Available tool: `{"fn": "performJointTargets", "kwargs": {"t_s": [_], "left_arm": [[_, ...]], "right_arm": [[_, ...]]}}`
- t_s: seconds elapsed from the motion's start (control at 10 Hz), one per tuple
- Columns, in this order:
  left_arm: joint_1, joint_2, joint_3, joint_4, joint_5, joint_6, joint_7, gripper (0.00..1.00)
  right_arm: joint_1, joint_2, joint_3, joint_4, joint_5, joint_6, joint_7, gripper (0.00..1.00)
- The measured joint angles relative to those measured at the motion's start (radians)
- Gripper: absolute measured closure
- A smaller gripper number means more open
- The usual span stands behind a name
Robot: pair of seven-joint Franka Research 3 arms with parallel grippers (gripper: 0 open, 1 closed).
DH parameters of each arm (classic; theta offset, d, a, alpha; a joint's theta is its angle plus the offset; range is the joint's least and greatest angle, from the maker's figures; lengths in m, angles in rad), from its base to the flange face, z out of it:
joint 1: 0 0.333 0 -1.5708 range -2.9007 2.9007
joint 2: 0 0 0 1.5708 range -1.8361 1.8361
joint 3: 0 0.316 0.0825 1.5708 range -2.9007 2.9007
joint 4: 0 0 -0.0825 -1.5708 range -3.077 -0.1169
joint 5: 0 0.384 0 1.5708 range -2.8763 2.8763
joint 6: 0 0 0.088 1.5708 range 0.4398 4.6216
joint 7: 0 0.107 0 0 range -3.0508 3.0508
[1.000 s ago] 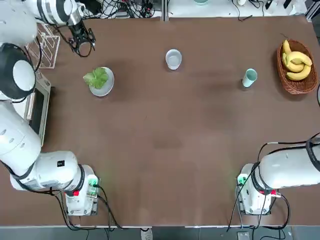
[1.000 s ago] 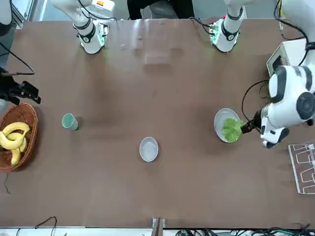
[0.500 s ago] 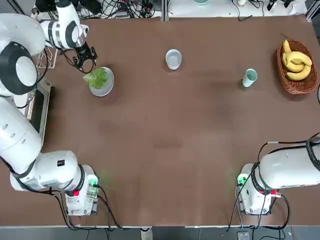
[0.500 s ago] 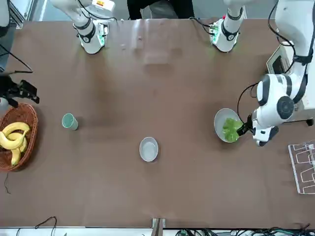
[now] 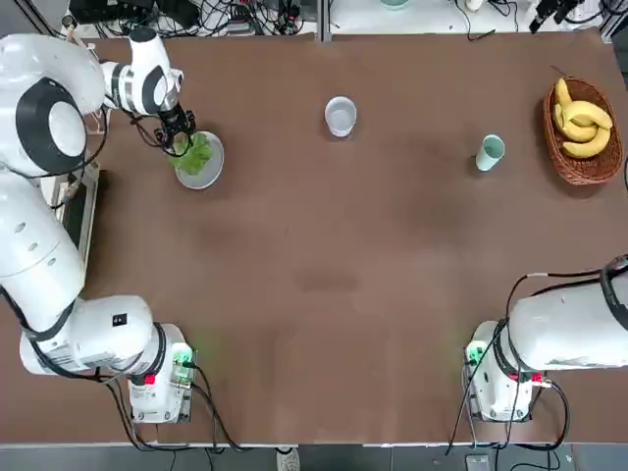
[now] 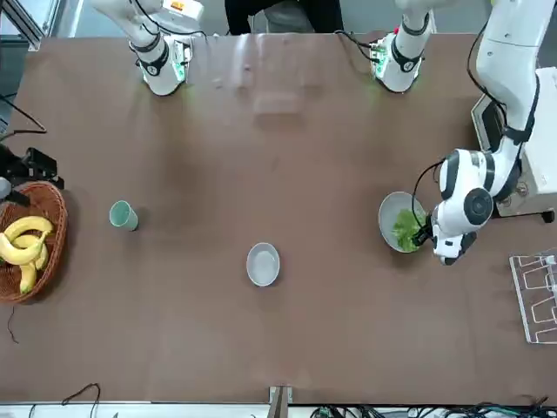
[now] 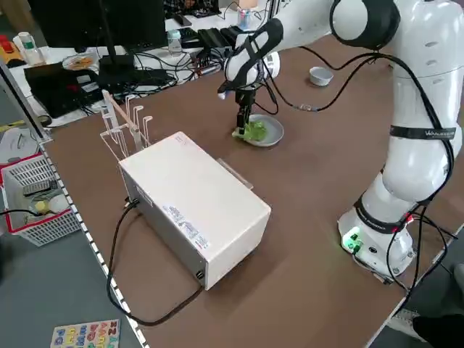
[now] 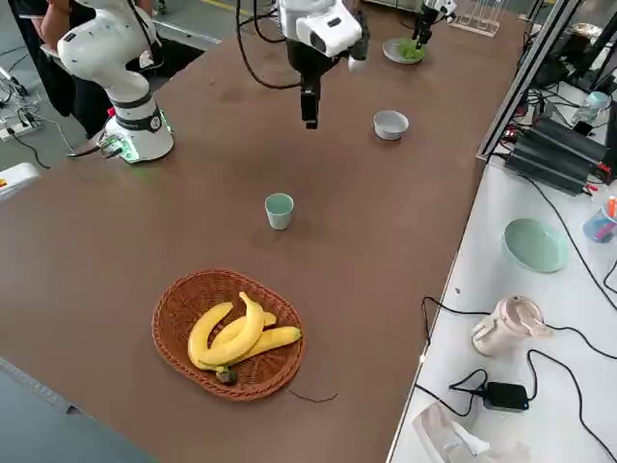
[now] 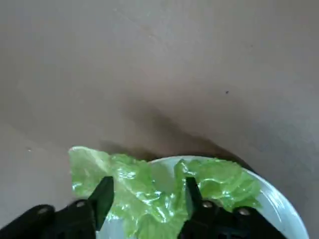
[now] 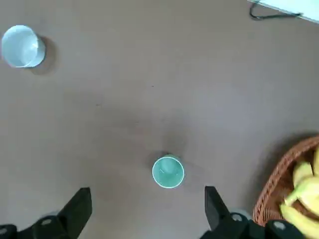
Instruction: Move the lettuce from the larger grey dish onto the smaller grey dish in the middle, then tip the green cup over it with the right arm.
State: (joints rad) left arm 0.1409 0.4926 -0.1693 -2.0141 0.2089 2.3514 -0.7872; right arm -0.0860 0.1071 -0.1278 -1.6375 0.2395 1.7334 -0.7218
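The lettuce (image 5: 196,153) lies on the larger grey dish (image 5: 209,176) at the table's far left. My left gripper (image 5: 180,140) is down at the lettuce's outer edge. In the left wrist view its two fingers (image 9: 103,195) stand apart on either side of the ruffled leaves (image 9: 149,185), open but partly narrowed. The smaller grey dish (image 5: 340,116) sits at the far middle. The green cup (image 5: 490,152) stands upright farther right. High above the table hangs my right gripper (image 8: 308,118), and from its wrist view the jaws (image 10: 147,194) gape wide above the cup (image 10: 168,172), holding nothing.
A wicker basket (image 5: 589,169) of bananas stands at the far right edge. A white box (image 7: 196,206) and a clear rack (image 7: 122,122) sit on the table's left side, close to the left arm.
My left gripper has come down onto the lettuce, and its fingers have narrowed around the leaves. The right gripper has stayed wide open.
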Motion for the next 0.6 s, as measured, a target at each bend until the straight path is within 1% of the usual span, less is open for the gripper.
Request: {"fn": "performJointTargets", "kwargs": {"t_s": [0.1, 0.3, 0.4, 0.5, 0.6], "left_arm": [[0.000, 0.000, -0.001, 0.001, 0.000, 0.000, -0.001, 0.42], [0.000, 0.000, -0.001, 0.003, 0.000, -0.003, -0.001, 0.73], [0.000, -0.001, -0.001, 0.005, 0.000, -0.015, -0.001, 0.84], [0.001, -0.003, -0.002, 0.009, 0.000, -0.028, -0.001, 0.93], [0.001, -0.008, -0.003, 0.014, 0.001, -0.041, -0.001, 0.93]], "right_arm": [[-0.043, 0.017, -0.001, -0.029, 0.056, 0.022, -0.131, 0.00], [-0.104, 0.057, -0.002, -0.061, 0.160, 0.039, -0.357, 0.00], [-0.127, 0.082, -0.002, -0.067, 0.209, 0.045, -0.475, 0.00], [-0.151, 0.111, -0.002, -0.074, 0.252, 0.057, -0.608, 0.00], [-0.178, 0.144, -0.001, -0.081, 0.290, 0.064, -0.748, 0.00]]}}
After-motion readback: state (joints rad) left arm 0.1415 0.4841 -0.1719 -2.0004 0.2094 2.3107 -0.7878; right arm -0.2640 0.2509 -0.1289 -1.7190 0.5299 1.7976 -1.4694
